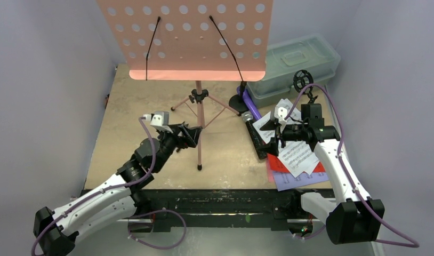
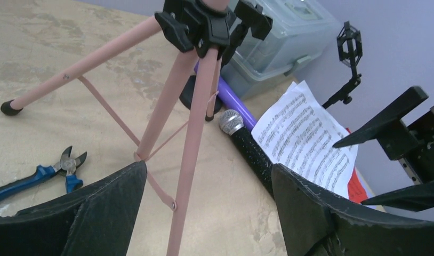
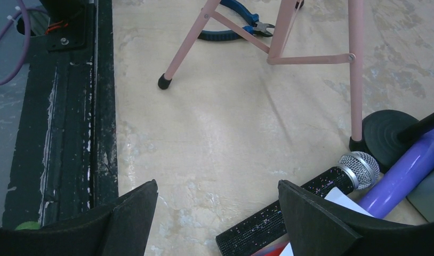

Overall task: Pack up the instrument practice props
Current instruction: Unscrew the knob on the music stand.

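The left gripper (image 2: 208, 176) is spread wide around one leg of the pink stand (image 2: 192, 144). The right gripper (image 3: 217, 186) is spread wide over the black mic (image 3: 289, 208), near the table's (image 1: 231, 160) right edge.

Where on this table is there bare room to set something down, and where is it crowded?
Bare table: between the music rack's near foot and the black mic, and the far-left corner. Crowded: the right side, with music sheets, purple tube and lidded box.
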Controlling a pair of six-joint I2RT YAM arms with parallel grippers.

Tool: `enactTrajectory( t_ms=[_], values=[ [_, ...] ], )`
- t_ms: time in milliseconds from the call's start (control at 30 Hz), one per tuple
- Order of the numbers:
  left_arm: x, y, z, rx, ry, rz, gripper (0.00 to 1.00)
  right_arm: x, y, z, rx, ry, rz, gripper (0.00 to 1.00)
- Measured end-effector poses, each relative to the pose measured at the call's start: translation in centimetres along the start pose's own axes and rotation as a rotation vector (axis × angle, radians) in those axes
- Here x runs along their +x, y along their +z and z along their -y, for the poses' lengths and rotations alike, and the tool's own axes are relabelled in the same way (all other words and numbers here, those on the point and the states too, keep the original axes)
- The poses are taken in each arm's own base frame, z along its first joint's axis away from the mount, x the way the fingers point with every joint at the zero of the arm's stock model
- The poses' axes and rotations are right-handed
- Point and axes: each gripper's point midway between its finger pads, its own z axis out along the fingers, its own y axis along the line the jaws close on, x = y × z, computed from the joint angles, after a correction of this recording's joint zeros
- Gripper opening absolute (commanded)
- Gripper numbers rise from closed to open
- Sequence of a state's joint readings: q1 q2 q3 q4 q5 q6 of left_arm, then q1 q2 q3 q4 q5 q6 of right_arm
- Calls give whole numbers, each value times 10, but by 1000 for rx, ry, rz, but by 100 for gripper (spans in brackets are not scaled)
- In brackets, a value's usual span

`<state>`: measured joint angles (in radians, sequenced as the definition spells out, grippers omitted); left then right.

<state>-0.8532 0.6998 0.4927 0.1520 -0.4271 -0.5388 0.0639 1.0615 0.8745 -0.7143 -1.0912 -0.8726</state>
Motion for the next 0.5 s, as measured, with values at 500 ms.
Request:
enactTrajectory(
  t_ms=[500],
  values=[
    [-38, 37, -4, 171, -383, 57, 74, 5, 1, -3, -13, 19, -11, 88]
  ],
)
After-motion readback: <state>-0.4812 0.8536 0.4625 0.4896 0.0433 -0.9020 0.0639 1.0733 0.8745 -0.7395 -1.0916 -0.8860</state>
